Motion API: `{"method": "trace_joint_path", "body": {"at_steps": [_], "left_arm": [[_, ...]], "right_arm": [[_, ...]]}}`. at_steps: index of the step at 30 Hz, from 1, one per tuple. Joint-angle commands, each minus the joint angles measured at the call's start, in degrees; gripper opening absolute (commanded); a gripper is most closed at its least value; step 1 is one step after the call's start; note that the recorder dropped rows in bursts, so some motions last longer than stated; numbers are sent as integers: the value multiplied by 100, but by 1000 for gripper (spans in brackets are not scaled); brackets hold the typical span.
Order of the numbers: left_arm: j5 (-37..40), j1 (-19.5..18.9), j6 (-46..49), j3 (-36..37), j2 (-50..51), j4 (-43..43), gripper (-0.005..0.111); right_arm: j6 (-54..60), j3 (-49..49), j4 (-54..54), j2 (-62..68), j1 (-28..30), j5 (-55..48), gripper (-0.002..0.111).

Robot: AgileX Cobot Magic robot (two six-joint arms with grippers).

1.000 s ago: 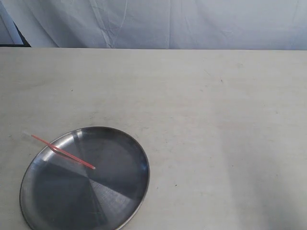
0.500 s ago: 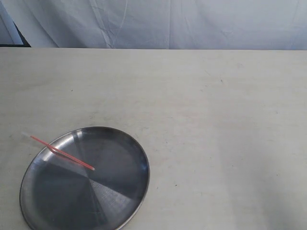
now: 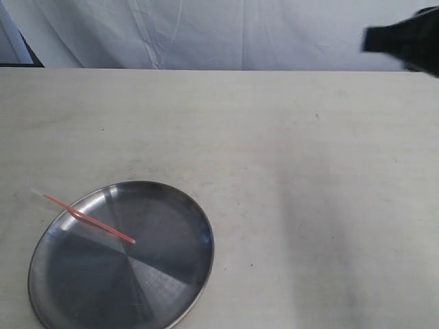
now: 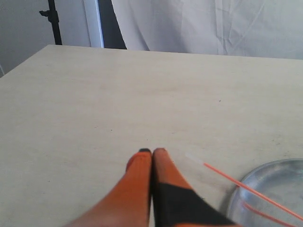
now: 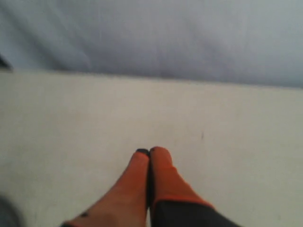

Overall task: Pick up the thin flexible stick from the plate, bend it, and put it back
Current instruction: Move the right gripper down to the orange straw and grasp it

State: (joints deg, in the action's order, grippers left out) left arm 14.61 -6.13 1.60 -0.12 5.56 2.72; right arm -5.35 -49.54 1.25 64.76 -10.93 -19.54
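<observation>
The steel plate lies near the table's front left. Across its upper left rim rests the thin red-orange stick, its pale end poking out over the table. In the left wrist view the stick and the plate's rim show beside my left gripper, which is shut and empty above the bare table. My right gripper is shut too, with nothing in it, over bare table far from the plate. A dark blurred part of the right arm enters the exterior view at the top right.
A white cloth backdrop hangs behind the table's far edge. A black stand is at the far left corner in the left wrist view. The pale tabletop stretches wide to the right of the plate.
A dark part of the right arm has come into the exterior view at the top right. The plate and the stick have stayed in place.
</observation>
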Motion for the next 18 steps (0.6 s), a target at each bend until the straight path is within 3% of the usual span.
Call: {"method": "trace_joint_path", "body": {"at_steps": [1,7,12,14,16,17,18], "left_arm": [[-82,-5,7,12,-35,-1,0],[-82,-5,7,12,-35,-1,0],[-82,-5,7,12,-35,-1,0],[-82,-5,7,12,-35,-1,0],[-82,-5,7,12,-35,-1,0],[-82,-5,7,12,-35,-1,0],[-82,-5,7,12,-35,-1,0]], "right_arm": [[535,-1603,-79,1863,-1110,-2189,-1],[582,-2891,-79,3617,-2732,-2863,-1],[1136,-3661,-125,4792,-3727,-2862,0],[1351,-3897,-125,5130,-3953,-2728,10],[1375,-4049,-125,5333,-4047,-2410,30],[1375,-4115,-67,5441,-4047,-2186,47],[1375,-4127,-40,5474,-4047,-2082,54]]}}
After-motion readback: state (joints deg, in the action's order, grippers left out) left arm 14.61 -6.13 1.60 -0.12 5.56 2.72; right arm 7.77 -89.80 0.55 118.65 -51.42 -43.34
